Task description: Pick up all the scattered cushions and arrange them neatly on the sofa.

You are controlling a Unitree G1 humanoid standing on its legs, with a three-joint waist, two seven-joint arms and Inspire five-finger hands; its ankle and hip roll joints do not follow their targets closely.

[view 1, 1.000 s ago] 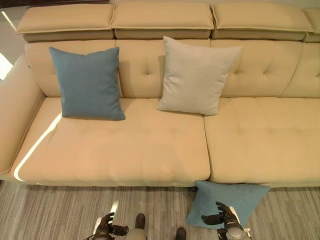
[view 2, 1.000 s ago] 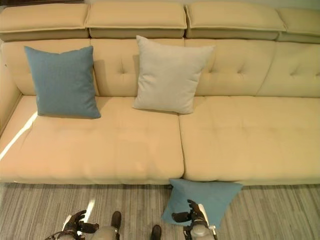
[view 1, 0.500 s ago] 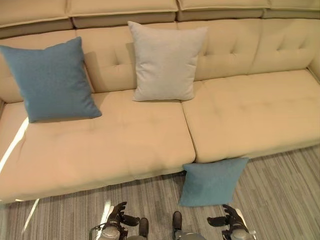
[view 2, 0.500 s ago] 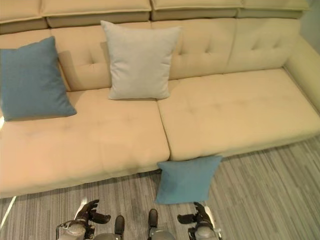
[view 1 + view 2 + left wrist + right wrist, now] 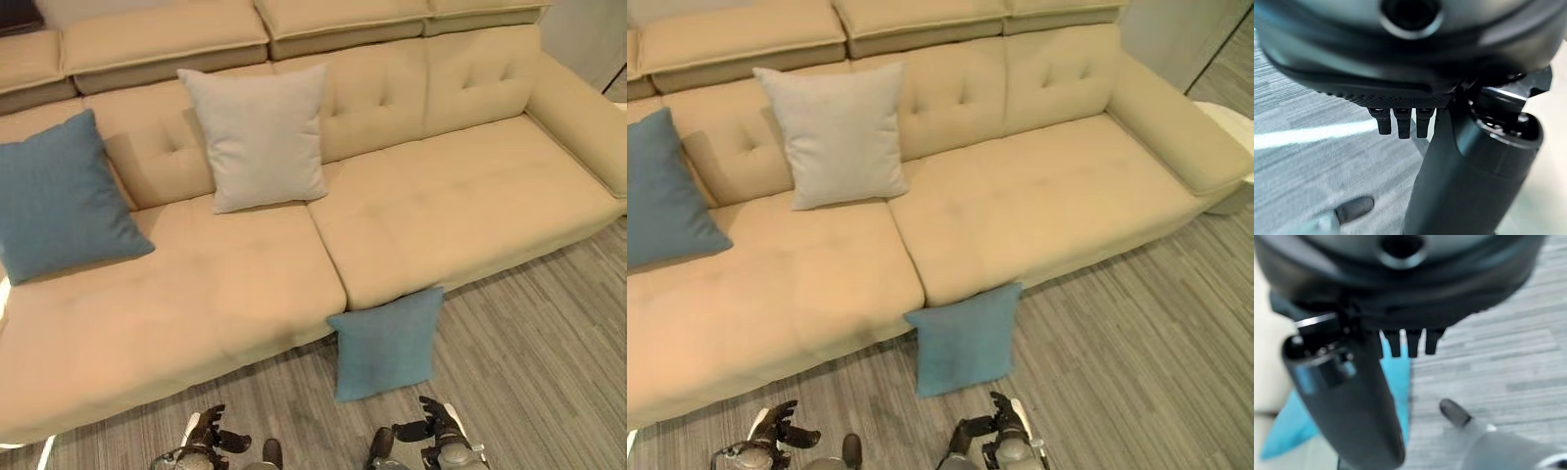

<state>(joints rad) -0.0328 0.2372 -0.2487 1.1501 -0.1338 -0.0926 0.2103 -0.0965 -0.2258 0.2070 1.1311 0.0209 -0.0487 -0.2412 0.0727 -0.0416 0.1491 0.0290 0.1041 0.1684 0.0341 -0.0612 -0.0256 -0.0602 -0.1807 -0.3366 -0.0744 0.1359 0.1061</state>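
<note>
A square blue cloth cushion (image 5: 385,343) is standing on the grey striped floor (image 5: 529,333), leaning against the front of the long tan sofa (image 5: 460,196). It is probably light, soft and squashy, so it should bend when squeezed. It is not slippery and will not break. A good place to take hold is likely its top edge or a top corner, where the cloth can be pinched.

The sofa is already holding two cushions. A blue square cushion (image 5: 59,201) and a pale grey square cushion (image 5: 257,137) are both leaning up against the backrest, well apart from each other.

The right hand (image 5: 438,431) is hanging low, near the floor cushion but not touching it. Its fingers are loose and apart, holding nothing. The left hand (image 5: 204,441) is also low, loose and empty.
</note>
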